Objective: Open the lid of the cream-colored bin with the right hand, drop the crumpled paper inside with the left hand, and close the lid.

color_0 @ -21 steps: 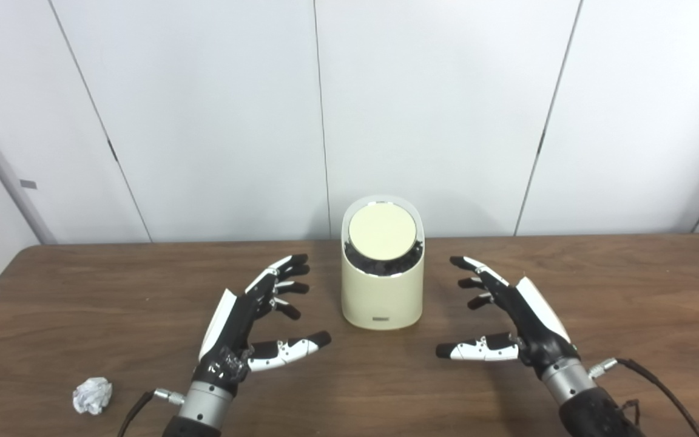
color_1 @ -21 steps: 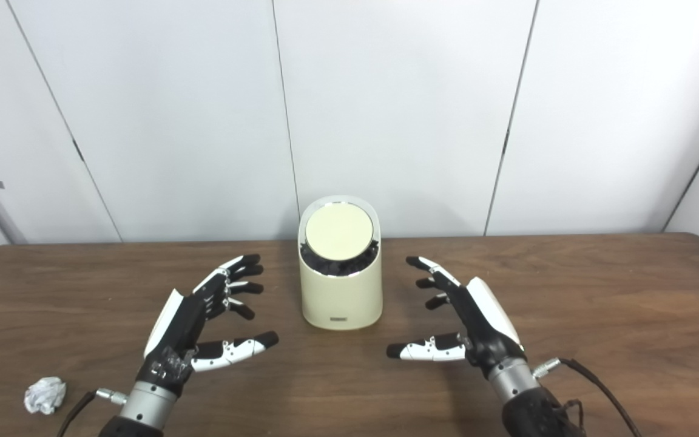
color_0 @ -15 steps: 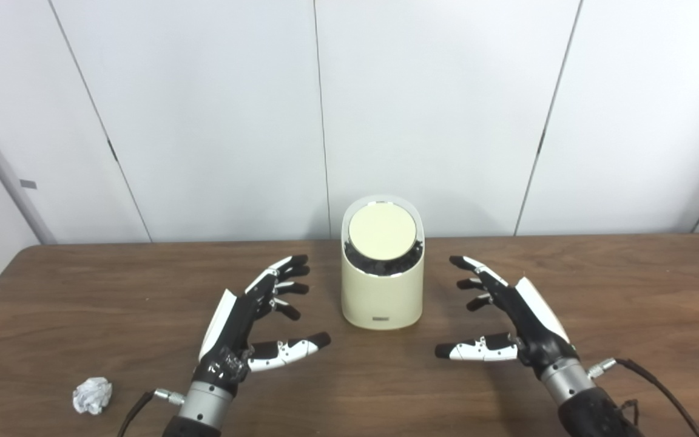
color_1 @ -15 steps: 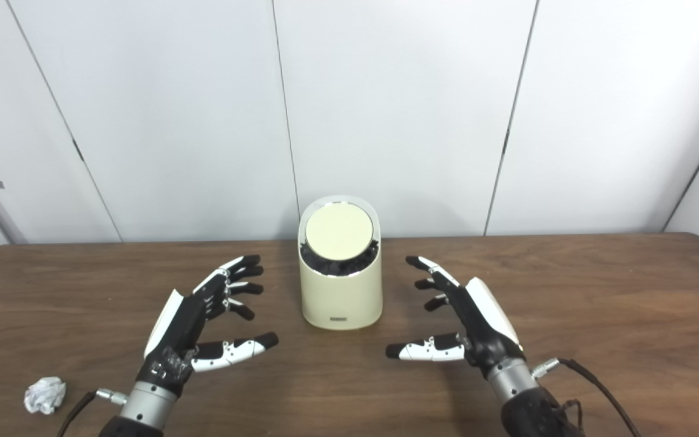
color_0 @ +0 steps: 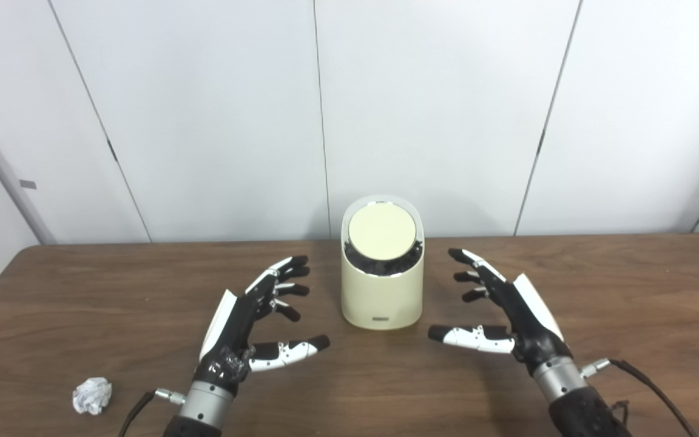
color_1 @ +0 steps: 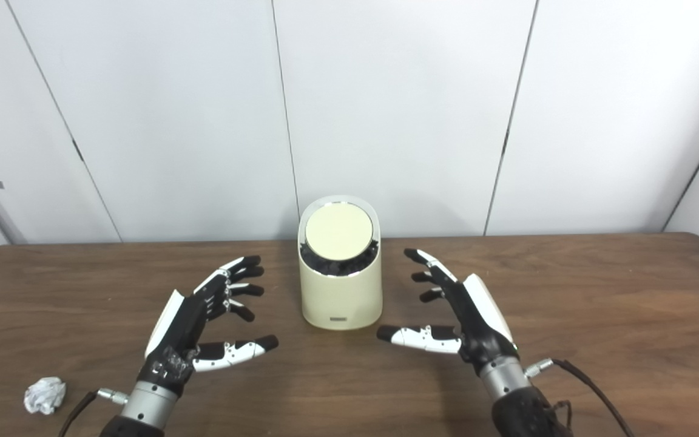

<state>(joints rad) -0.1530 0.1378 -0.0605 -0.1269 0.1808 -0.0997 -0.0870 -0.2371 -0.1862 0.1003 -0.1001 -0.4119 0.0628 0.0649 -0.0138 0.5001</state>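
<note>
A cream-colored bin (color_0: 381,291) stands upright at the middle of the brown table, its round lid (color_0: 381,229) lying tilted in the top with dark liner showing below it. My left hand (color_0: 252,315) hovers open to the left of the bin, fingers spread and apart from it. To the bin's right my right hand (color_0: 504,309) is open too, thumb pointing toward the bin's base without touching. The crumpled paper (color_0: 91,395) lies on the table near the front left, well left of my left wrist.
The wooden table (color_0: 628,291) ends at a white panelled wall (color_0: 434,109) just behind the bin. Cables trail from both wrists, one (color_0: 647,379) at the front right edge.
My right hand has risen slightly and edged left toward the bin. The left hand, bin and paper have stayed put.
</note>
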